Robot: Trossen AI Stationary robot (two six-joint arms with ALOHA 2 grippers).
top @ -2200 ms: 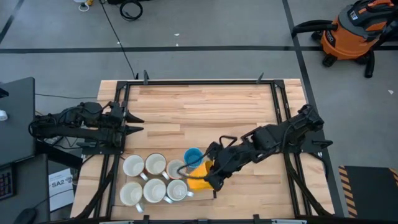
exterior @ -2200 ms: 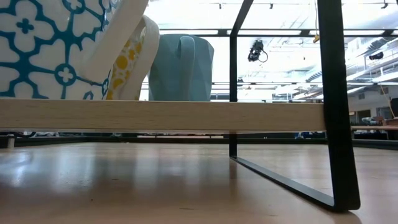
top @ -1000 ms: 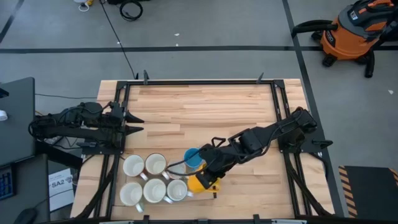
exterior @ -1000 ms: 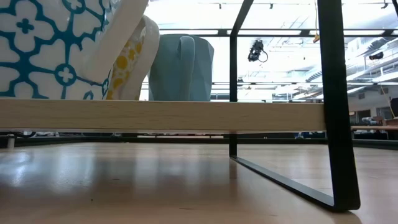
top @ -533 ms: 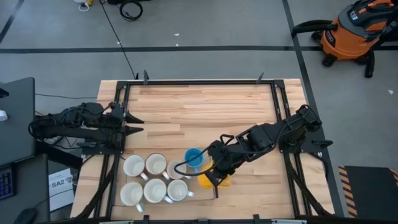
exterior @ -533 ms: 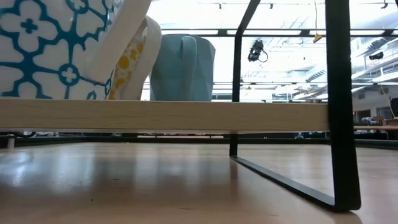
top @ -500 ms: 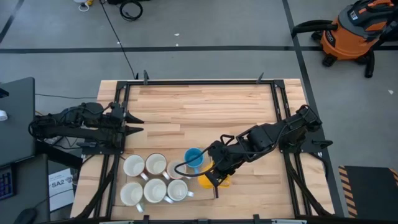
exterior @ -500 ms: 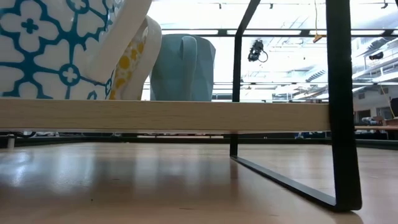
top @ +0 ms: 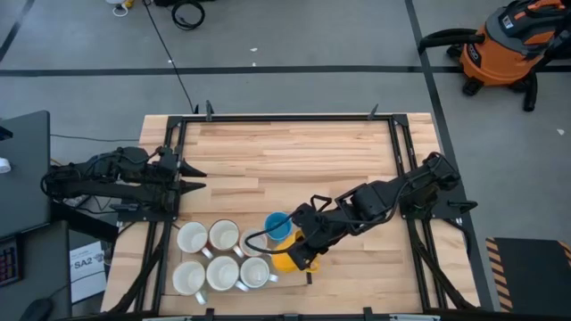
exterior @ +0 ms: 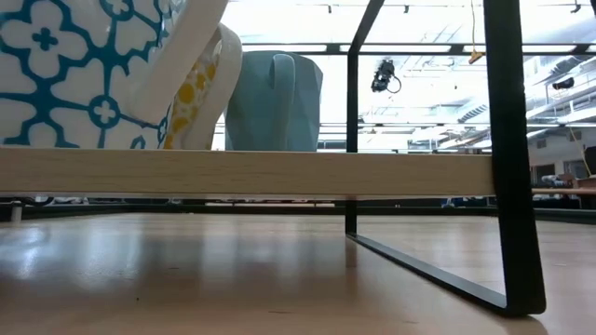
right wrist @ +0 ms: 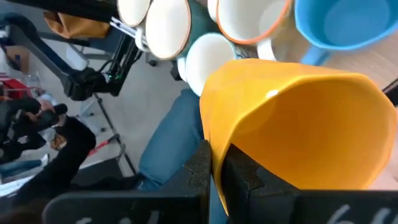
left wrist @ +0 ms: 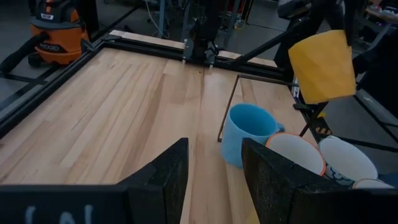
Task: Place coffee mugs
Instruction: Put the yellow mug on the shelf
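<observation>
Six white mugs (top: 221, 256) stand in two rows at the table's near left edge. A blue mug (top: 279, 226) stands upright just to their right, also seen in the left wrist view (left wrist: 247, 133). My right gripper (top: 300, 252) is shut on a yellow mug (top: 284, 261), which it holds in the air just nearer than the blue one. The left wrist view shows that yellow mug (left wrist: 320, 65) high above the others. My left gripper (left wrist: 214, 168) waits open at the table's left edge, touching nothing. In the low view, a blue-patterned mug (exterior: 74, 65) and a pale blue mug (exterior: 272, 100) stand on a wooden board. My right gripper holds the yellow mug by its wall at the rim (right wrist: 219, 138), which runs between the two fingers (right wrist: 202, 167). The fingers come from above, slanting down from the table's right. The mug is lifted clear of the table and hangs roughly upright, slightly tilted.
A thin black metal frame (left wrist: 227, 106) stands beside the blue mug; its post (exterior: 507, 149) shows close in the low view. Black rails (top: 285, 117) border the table. The far half of the wooden top (top: 285, 152) is bare. An orange vacuum (top: 508, 45) sits on the floor.
My right gripper, still shut on the yellow mug, has swung a little toward the table's right edge and then back toward the row of mugs. The mug has stayed lifted clear throughout.
</observation>
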